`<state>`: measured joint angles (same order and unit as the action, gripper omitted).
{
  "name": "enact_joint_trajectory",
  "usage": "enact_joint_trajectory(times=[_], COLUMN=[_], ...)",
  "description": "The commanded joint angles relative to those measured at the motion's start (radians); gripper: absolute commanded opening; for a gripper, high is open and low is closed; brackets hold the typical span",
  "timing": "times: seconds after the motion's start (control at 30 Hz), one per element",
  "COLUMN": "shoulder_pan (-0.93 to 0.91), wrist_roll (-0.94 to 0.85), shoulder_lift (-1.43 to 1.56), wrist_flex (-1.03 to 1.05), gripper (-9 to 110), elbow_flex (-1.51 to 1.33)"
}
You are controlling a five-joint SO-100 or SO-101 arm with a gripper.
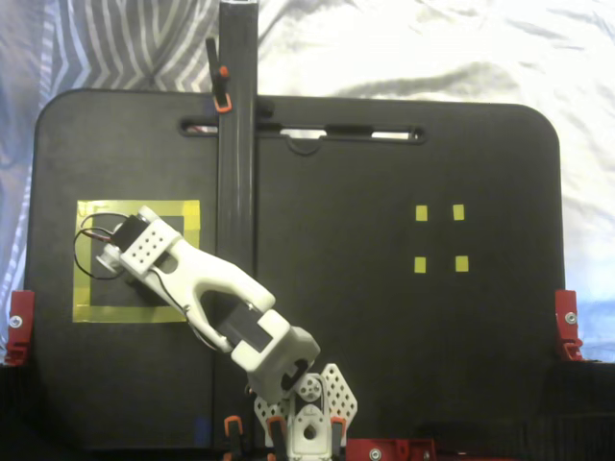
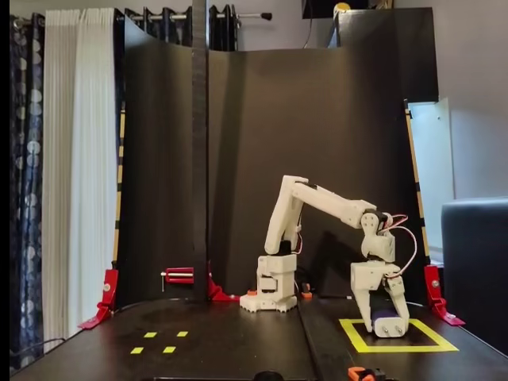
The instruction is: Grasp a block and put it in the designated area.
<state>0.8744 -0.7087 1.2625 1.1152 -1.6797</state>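
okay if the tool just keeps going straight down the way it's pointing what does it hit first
Probably the black surface inside the designated area. The tool points down there with the block between its fingers, so the block would likely touch first.

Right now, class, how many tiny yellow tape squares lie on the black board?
4: grouped two-by-two on the board's right in a fixed view. None appears hidden.

A flat black desk (image 1: 384, 336) carries a large yellow tape square outline (image 1: 83, 269) at the left of the top-down fixed view and four tiny yellow tape squares (image 1: 440, 238) well apart at the right. The white robot arm (image 1: 207, 288) reaches from the lower edge over the outline.
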Motion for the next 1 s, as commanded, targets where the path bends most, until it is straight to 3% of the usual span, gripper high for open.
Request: enact_joint_trajectory(times=[0.0, 0.37, 0.73, 0.97], shoulder_pan=[0.002, -0.003, -0.008, -0.011], wrist_roll=[0.008, 0.008, -0.005, -0.006], shoulder_lift=[-0.008, -0.025, -0.012, 0.002], wrist_flex=[-0.018, -0.023, 0.021, 0.071], gripper=[21, 21, 37, 37], elbow_flex=[0.038, 0.038, 0.048, 0.075])
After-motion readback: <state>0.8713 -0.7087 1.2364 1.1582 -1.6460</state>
